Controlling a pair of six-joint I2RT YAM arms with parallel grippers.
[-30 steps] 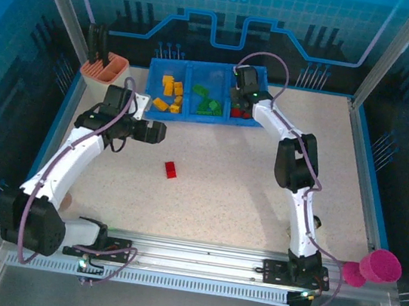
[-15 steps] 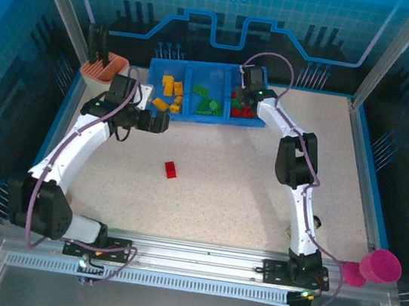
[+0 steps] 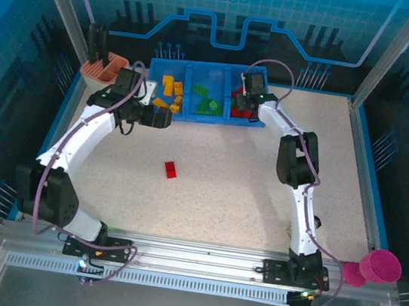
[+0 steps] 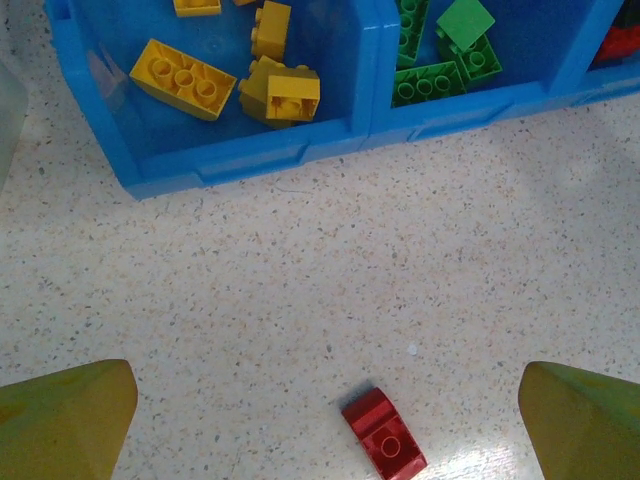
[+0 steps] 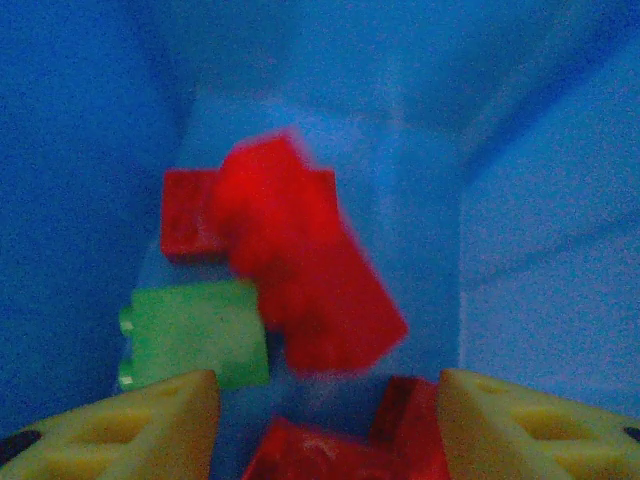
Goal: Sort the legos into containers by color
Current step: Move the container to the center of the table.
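Mid-table, well short of tray (image 3: 201,119): lone red lego (image 4: 383,447), long axis diagonal, lying nearward-right of my left gripper (image 3: 158,117), jaws spread wide, empty. Left arm nearer; right gripper (image 5: 322,395) over tray.
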